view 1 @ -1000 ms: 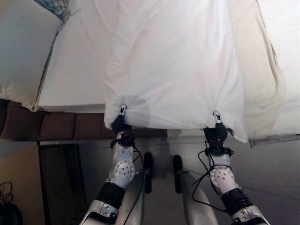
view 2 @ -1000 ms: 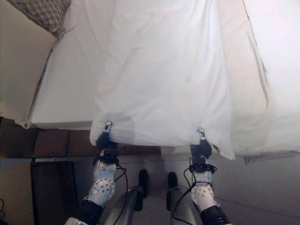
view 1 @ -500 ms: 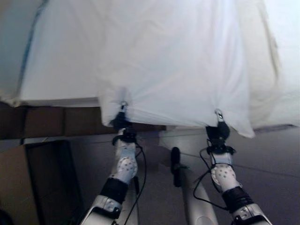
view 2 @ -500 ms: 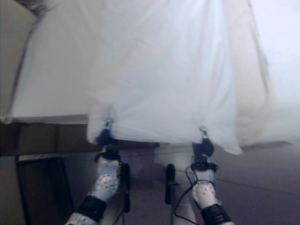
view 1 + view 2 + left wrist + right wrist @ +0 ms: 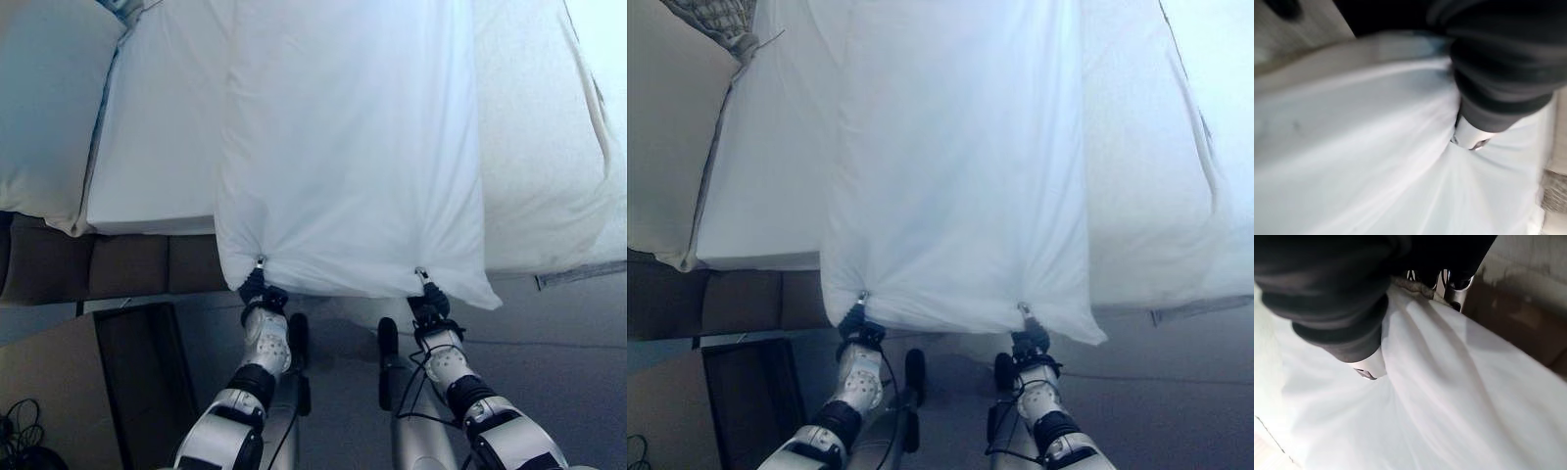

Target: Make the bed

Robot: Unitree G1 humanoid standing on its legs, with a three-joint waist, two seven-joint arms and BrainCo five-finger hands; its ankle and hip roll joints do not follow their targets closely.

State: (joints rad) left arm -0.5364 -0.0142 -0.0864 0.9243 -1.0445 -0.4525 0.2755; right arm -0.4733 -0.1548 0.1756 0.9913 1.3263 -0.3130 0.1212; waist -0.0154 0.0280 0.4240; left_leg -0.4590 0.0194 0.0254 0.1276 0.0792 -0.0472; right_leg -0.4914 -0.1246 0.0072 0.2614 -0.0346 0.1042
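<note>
1. The white sheet (image 5: 348, 147) lay across the middle of the bed (image 5: 157, 157), its near edge hanging past the mattress edge over the floor (image 5: 568, 372).
2. The left hand (image 5: 259, 284) pinched the sheet's near edge at its left corner, and the right hand (image 5: 427, 294) pinched it near its right corner. Cloth bunched into radiating folds at each grip. In both wrist views a silver fingertip pressed into gathered cloth, so I judged the fingers of each hand closed on the sheet.
3. A pillow (image 5: 44, 108) sat on the bed's left side, apart from the sheet. Rumpled bedding (image 5: 549, 166) lay along the sheet's right side.
4. Step in hand, as judged: drawing the sheet taut toward the bed's near side. To do it well, both hands should pull evenly and at level height so the near edge stays straight. The pinches should stay firm, since thin cloth slips easily. The sheet covered only the middle strip, so it likely needs spreading sideways.
5. Against the frame of half a second before: the two hands sat lower in the view and closer together. The hem hung lower, and the sheet looked smoother, with fewer ripples.
</note>
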